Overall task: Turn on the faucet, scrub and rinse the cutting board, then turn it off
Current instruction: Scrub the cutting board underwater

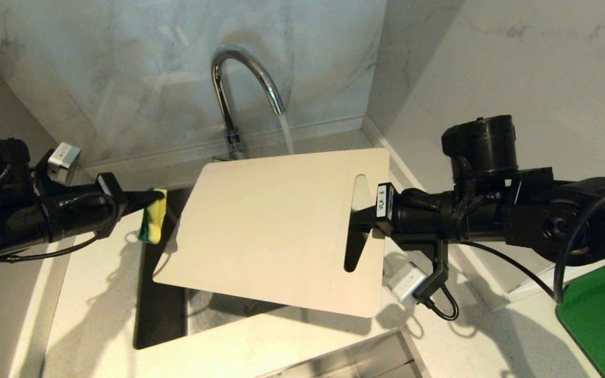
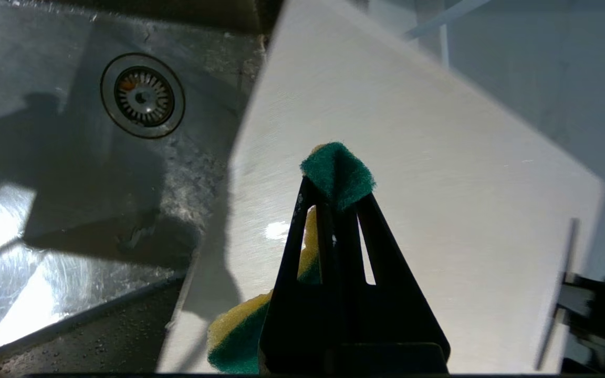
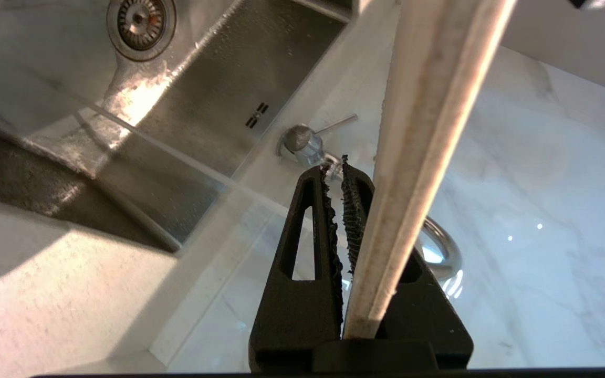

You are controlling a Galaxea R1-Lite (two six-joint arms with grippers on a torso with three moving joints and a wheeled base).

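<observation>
Water runs from the faucet (image 1: 239,84), so scrubbing is the step in hand. The right claw (image 1: 357,223) pinches the cutting board (image 1: 276,231) at its slotted end, at three o'clock, holding it tilted over the sink (image 1: 160,310). The left claw (image 1: 158,197), at nine o'clock, is pressed together on a yellow-green sponge (image 1: 153,216) just beside the board's edge. Next, I judge, the sponge must press onto the pale beige, seemingly clean face.
</observation>
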